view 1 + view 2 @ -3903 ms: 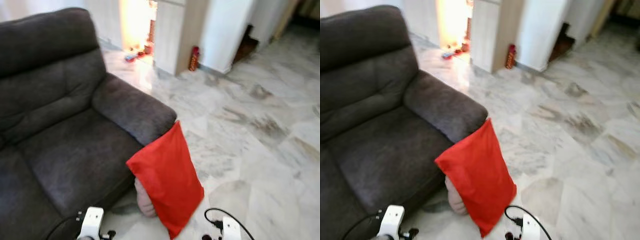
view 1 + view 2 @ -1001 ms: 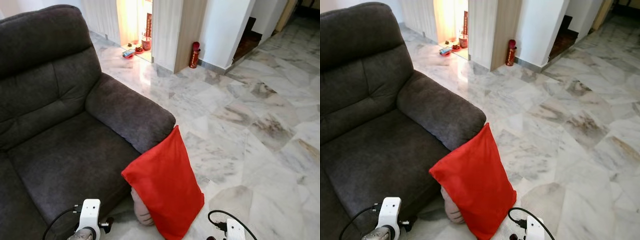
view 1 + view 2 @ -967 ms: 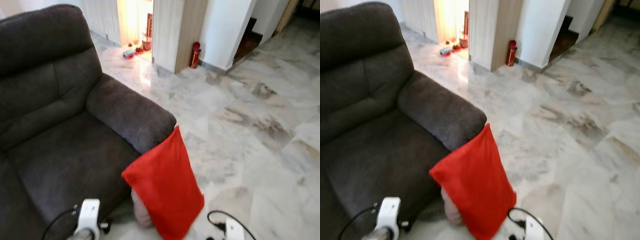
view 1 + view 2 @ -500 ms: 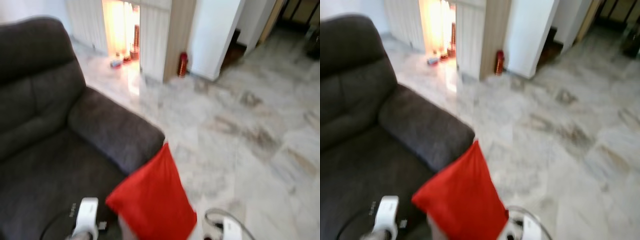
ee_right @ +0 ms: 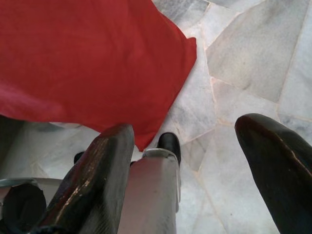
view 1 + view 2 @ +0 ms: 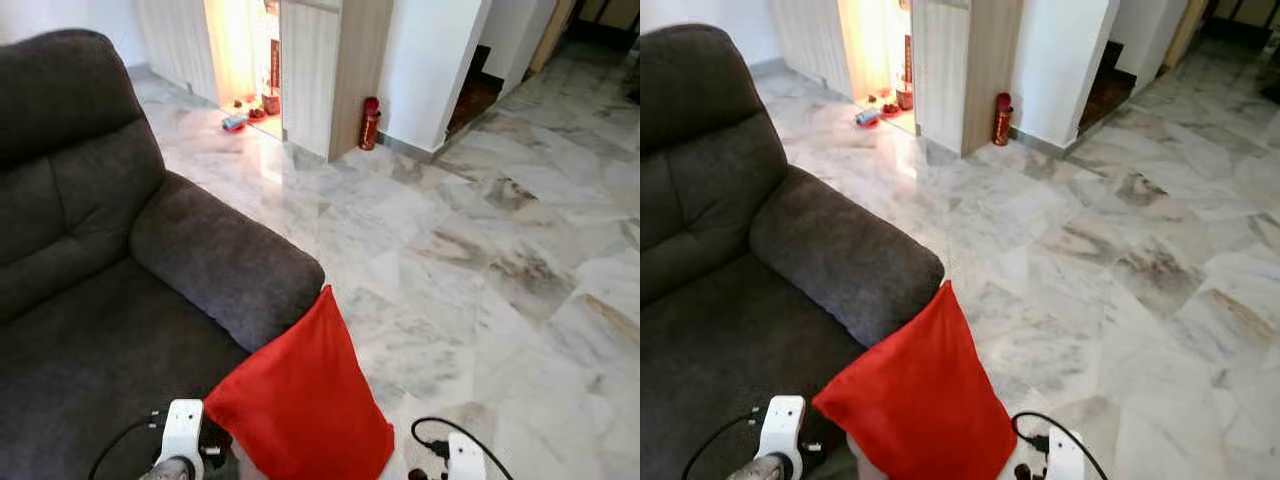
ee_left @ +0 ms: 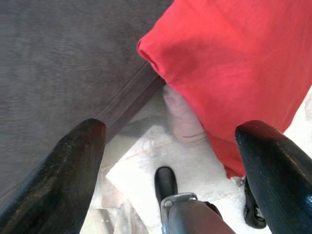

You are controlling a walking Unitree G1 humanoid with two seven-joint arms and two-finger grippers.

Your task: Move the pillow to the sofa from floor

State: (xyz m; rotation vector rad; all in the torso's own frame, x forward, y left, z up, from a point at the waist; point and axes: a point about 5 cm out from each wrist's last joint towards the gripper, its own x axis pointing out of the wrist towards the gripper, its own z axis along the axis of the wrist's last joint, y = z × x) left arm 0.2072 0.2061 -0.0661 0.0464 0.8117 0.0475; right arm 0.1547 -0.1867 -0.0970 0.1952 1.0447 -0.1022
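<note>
- You see the red pillow (image 6: 300,410) standing tilted on the marble floor (image 6: 480,260), its upper corner leaning against the armrest (image 6: 225,260) of the dark grey sofa (image 6: 90,300).
- Your left gripper (image 7: 168,170) hangs low over the floor beside the sofa's front edge, fingers (image 7: 58,180) spread wide apart, holding nothing.
- Your right gripper (image 5: 195,170) hangs over the tiles next to the pillow's lower corner, fingers (image 5: 273,170) likewise well apart and empty.
- A pale cushion (image 7: 183,119) peeks out from beneath the pillow.
- A red cylinder (image 6: 370,122) stands by the far wall.
</note>
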